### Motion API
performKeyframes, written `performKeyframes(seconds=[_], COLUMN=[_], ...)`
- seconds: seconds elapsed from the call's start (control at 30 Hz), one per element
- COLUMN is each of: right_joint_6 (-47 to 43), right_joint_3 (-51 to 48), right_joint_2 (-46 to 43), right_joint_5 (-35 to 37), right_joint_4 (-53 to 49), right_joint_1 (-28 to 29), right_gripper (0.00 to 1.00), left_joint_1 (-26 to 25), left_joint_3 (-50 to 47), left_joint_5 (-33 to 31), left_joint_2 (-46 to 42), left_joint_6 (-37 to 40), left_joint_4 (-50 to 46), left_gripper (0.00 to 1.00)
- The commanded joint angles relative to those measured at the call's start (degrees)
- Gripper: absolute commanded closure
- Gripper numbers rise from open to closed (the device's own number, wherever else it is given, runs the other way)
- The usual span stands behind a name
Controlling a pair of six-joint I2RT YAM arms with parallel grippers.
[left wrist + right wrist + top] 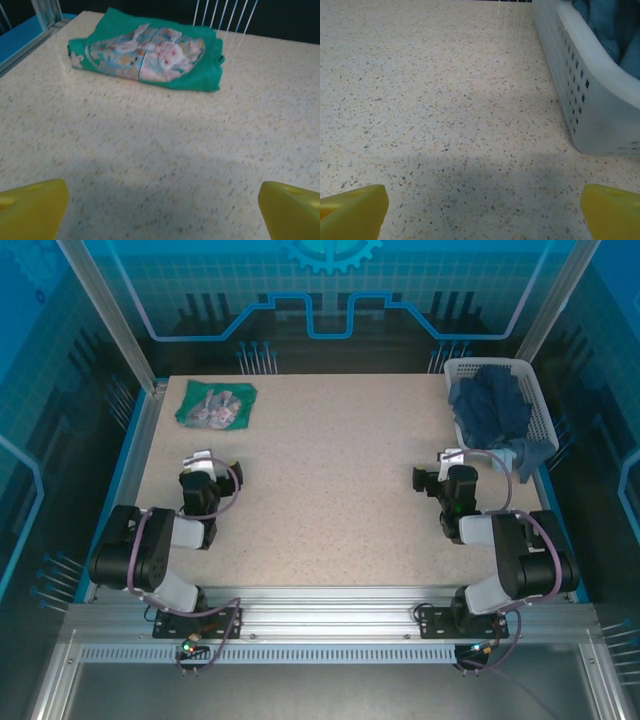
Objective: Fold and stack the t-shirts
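The speckled beige table [330, 500] sits inside glowing blue walls. A soft teal-green t-shirt with a pale pink picture [150, 52] lies folded near the far left corner of the table. The dark navy blue t-shirts [490, 410] are heaped in a white plastic basket with holes [543, 415] at the far right corner. Some navy cloth hangs over its near rim.

The left gripper [161, 209] and the right gripper [482, 212] hover above the table, about halfway across its depth, the right one close to the basket. Both have their jaws spread wide and hold nothing.

I think the next job is taking a navy shirt out. It is best to pinch just the top one and lift it clear over the rim. Then lay it flat in the middle of the table, where both grippers can reach.

I cannot tell how many navy shirts there are, because they are all bunched up. The right wrist view cuts off the far part of the basket.
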Motion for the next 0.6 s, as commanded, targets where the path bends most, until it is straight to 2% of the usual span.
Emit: performKeyframes(seconds=[0.0, 0.2, 0.3, 0.57], right_joint_6=[-1.53, -2.06, -3.54, -3.51], right_joint_3=[1.97, 2.02, 3.09, 3.1], right_joint_2=[0.42, 0.52, 0.51, 0.51], right_joint_5=[-0.7, -0.03, -4.79, -5.96], right_joint_4=[1.46, 1.4, -0.6, -0.67], right_joint_1=[0.75, 1.36, 0.88, 0.49], right_gripper=[0.0, 0.0, 0.0, 0.0], left_joint_1=[0.11, 0.06, 0.07, -0.01], left_joint_3=[1.82, 1.52, 1.58, 1.67], left_joint_5=[2.37, 2.46, 2.45, 2.44], left_joint_2=[0.05, 0.12, 0.13, 0.1], left_joint_6=[1.12, 1.37, 1.38, 1.46], left_joint_4=[-1.15, -0.16, -0.26, -0.52], left_gripper=[0.01, 0.01, 0.01, 0.01])
